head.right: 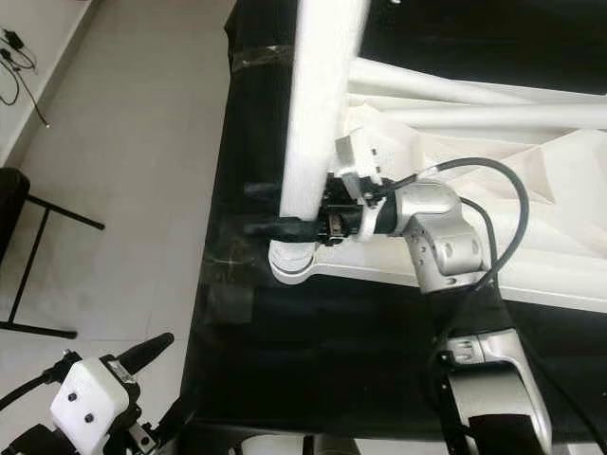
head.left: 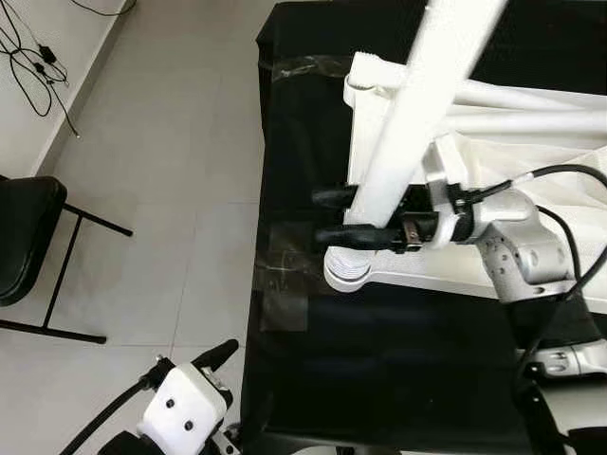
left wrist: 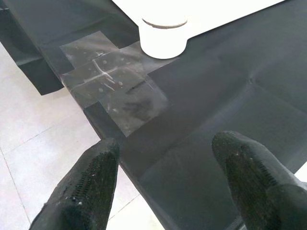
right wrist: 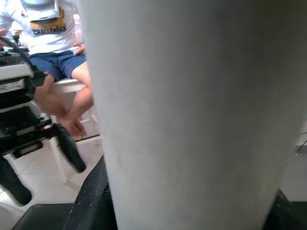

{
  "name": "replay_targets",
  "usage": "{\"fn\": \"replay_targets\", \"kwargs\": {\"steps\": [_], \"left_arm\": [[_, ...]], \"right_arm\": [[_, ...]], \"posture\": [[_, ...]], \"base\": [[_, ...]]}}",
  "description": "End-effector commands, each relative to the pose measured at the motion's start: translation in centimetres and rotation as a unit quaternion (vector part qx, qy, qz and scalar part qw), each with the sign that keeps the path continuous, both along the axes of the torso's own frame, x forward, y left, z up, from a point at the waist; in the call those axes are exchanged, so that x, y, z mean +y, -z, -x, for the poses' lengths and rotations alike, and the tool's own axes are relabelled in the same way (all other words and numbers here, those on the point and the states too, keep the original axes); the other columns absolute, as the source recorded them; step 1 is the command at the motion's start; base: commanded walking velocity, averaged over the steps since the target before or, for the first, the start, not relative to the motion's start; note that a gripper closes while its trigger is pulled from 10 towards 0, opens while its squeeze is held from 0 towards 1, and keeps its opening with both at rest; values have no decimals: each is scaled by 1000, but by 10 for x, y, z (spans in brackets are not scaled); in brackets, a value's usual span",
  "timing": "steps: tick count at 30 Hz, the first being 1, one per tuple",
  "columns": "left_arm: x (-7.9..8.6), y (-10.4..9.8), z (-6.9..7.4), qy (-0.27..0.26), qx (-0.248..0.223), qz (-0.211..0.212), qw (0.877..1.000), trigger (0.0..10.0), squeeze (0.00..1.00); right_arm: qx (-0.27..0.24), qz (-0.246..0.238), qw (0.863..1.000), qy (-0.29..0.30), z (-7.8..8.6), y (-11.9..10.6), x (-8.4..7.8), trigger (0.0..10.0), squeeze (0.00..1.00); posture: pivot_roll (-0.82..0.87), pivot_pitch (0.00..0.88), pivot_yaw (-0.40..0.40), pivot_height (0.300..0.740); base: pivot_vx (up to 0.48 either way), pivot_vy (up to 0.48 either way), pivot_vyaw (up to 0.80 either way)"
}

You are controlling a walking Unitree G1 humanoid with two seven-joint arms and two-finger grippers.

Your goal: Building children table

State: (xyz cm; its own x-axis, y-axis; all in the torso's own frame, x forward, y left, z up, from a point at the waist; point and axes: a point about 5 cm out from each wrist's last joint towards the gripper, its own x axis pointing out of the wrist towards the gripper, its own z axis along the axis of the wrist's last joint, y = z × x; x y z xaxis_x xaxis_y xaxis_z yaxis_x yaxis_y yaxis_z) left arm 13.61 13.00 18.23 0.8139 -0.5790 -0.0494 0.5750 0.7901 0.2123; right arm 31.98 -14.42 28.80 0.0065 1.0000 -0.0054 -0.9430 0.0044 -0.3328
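Right end effector (head.left: pixel 334 216) grasping white table leg (head.left: pixel 417 104), fingers clamped around it.
Leg stands upright over round socket (head.left: pixel 347 270) at corner of white tabletop (head.left: pixel 531 284), which lies on black-covered worktop (head.left: pixel 379 370). Left end effector (left wrist: pixel 168 187) released, fingers spread, low beside the worktop edge near taped patch (left wrist: pixel 112 81).

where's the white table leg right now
In the head views the white table leg stands upright over the round socket at the tabletop's near left corner, held by the right gripper.
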Motion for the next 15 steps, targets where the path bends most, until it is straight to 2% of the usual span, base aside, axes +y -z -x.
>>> {"fn": "replay_targets", "kwargs": {"steps": [1, 7, 15], "left_arm": [[0, 4, 2, -4, 11, 3, 1000, 10000, 0], [0, 4, 2, -4, 11, 3, 1000, 10000, 0], [0, 5, 1, -3, 10, 1, 1000, 10000, 0]], "right_arm": [[55, 30, 998, 5, 0, 26, -4, 10000, 0], [50, 52, 997, -13, 6, 32, -1, 10000, 0], [41, 67, 997, -5, 3, 36, 3, 10000, 0]], "posture": [[78, 412, -1, 740], [78, 412, -1, 740], [79, 399, 3, 740]], "base": [[0, 0, 0], [0, 0, 0], [0, 0, 0]]}}
